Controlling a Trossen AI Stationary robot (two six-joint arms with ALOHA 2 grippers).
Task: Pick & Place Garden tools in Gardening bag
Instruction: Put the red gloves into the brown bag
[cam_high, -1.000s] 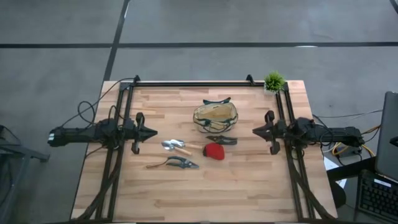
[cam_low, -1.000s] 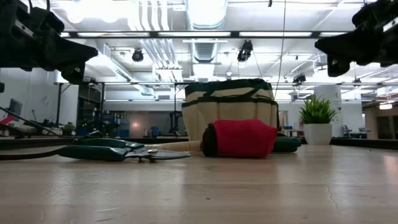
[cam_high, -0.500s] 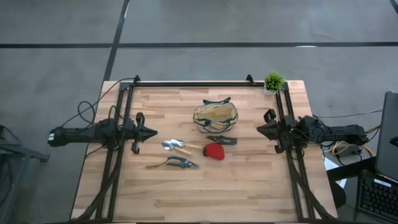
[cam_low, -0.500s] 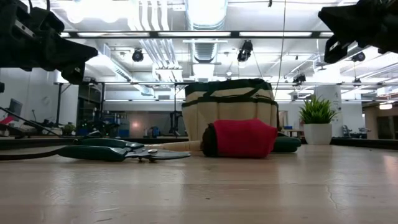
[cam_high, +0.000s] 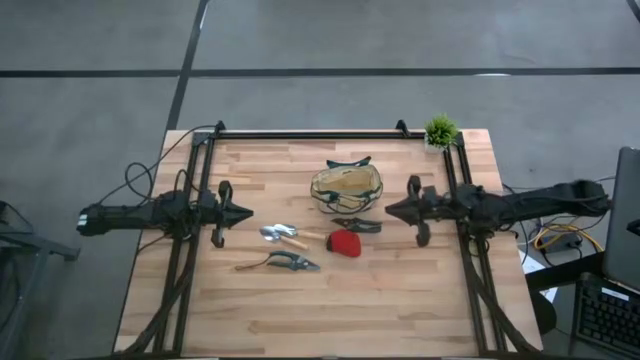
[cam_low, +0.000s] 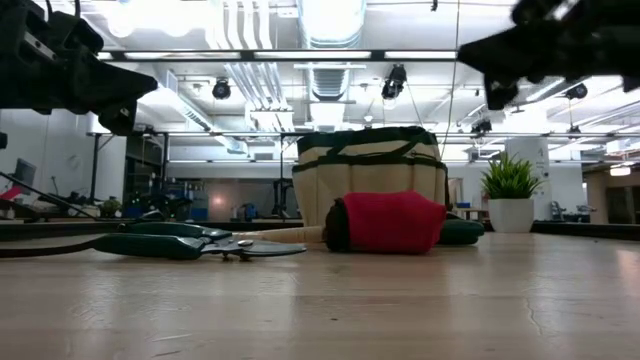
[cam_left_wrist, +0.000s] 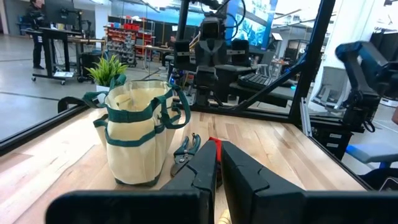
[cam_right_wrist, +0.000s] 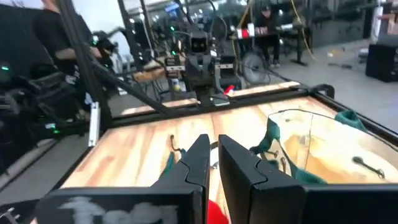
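The tan gardening bag (cam_high: 347, 187) with green trim stands upright on its base at the table's middle far side, mouth up. Near it lie the small dark hand tool (cam_high: 357, 225), the red rounded item (cam_high: 345, 243), the silver trowel (cam_high: 283, 236) and the pruning shears (cam_high: 280, 263), all flat on the table. My left gripper (cam_high: 243, 212) hovers left of the trowel, shut and empty. My right gripper (cam_high: 390, 211) hovers just right of the bag and the dark tool, shut and empty. The bag also shows in the right wrist view (cam_right_wrist: 323, 149).
A small green potted plant (cam_high: 440, 131) stands at the far right corner. Black frame rails run along the table's far edge (cam_high: 310, 134) and both sides. Bare wood lies toward the near edge (cam_high: 330, 320).
My right gripper drew back a little toward the table's right edge, then went toward the table's left, and now hangs close beside the bag and the dark hand tool. The tools and the bag have not moved.
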